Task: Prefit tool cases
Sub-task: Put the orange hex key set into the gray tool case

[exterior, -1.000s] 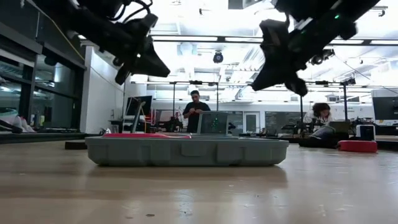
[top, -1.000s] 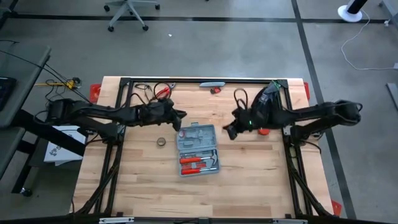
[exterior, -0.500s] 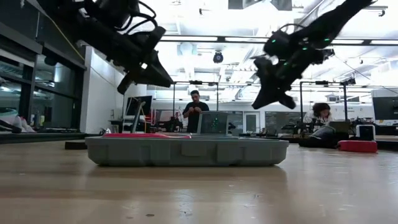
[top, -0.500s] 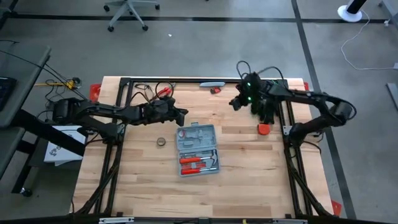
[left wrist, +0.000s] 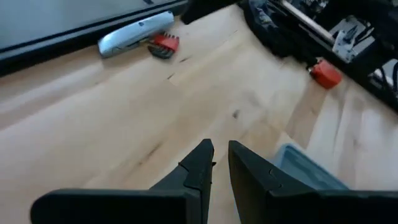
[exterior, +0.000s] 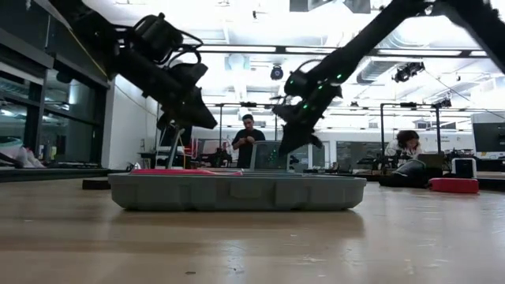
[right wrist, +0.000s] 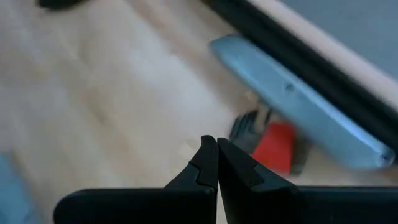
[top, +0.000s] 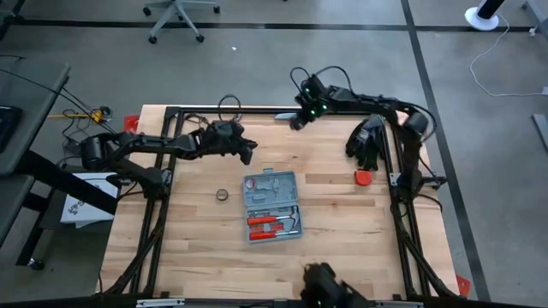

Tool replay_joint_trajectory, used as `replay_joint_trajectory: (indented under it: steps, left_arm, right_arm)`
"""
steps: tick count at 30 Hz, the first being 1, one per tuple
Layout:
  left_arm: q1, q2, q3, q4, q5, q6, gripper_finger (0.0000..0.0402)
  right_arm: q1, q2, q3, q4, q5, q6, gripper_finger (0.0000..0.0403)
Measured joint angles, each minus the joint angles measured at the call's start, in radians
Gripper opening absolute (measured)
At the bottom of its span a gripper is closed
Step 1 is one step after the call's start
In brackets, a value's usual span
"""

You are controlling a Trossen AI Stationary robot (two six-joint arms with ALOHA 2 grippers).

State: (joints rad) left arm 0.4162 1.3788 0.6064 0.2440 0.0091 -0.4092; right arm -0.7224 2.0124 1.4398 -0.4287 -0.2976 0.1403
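Hands were both seen raised above the desk's far half, neither one holding anything. Nearest of all, the tool case (top: 272, 206) lay open and flat close to the middle of the desk, its long axis running roughly from near edge to far edge, with red-handled tools (top: 260, 222) seated in its nearer half. A small ring (top: 222, 195) lay just beside it toward the left edge. Farther back, the left hand (top: 247, 154) was held over the wood with its fingers only a narrow slit apart, nothing between them; the case's far left corner lay a little nearer the desk's front and toward the right edge from it. In the left wrist view, a corner of the case (left wrist: 305, 168) showed just past the fingertips. Farthest, the right hand (top: 295, 122) was pressed fully shut above the far edge, close to a long pale grey tool (right wrist: 298, 106) and a small red part (right wrist: 277, 146). The left hand was judged the nearer to the case.
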Motion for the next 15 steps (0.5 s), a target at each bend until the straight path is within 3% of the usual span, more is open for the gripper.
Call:
replay_joint_trajectory:
  steps: [7,15]
  left_arm:
    - [0.091,0.0,0.0,-0.006,0.105,0.069,0.0046]
    - [0.144,0.0,0.0,-0.044,0.153,0.132,0.0046]
  right_arm:
    - [-0.054,0.178,0.19,-0.19,0.008,-0.06,0.0]
    - [-0.055,0.225,0.189,-0.26,-0.004,-0.07,0.0]
